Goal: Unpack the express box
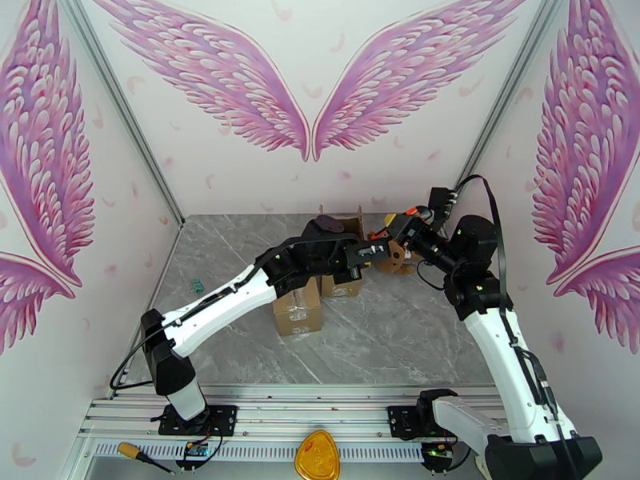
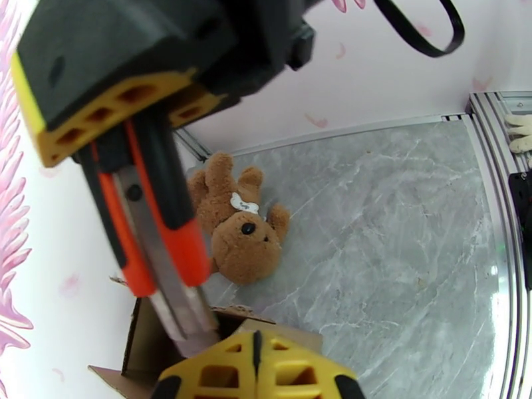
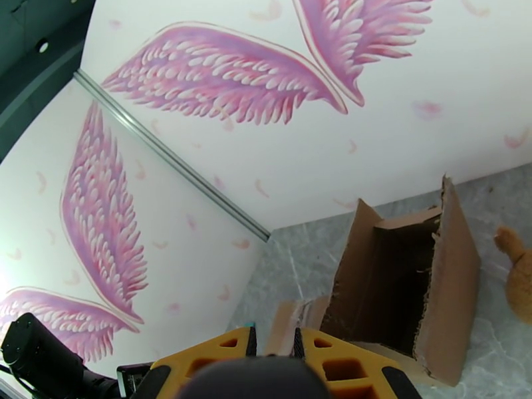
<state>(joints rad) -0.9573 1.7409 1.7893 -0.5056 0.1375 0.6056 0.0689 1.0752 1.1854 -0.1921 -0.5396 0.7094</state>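
An open cardboard express box [image 1: 342, 220] [image 3: 405, 287] stands at the back of the grey table, its inside dark. A brown teddy bear [image 2: 243, 227] [image 1: 394, 262] lies on the table to its right. My right gripper [image 1: 398, 226] [image 2: 143, 121] is shut on an orange and black box cutter [image 2: 156, 221] with its metal blade out. The blade tip reaches down to my left gripper [image 2: 256, 357] [image 1: 382, 251], whose yellow fingers are shut just beside it, above the box's flap [image 2: 143, 340]. In the right wrist view my right gripper [image 3: 272, 350] sits at the bottom edge.
One taped cardboard box sits under the left arm at mid-table. A screwdriver [image 1: 140, 455] and a yellow object [image 1: 318, 458] lie on the front rail. A small green item [image 1: 192, 282] rests near the left wall. Marble surface spreads to the front right.
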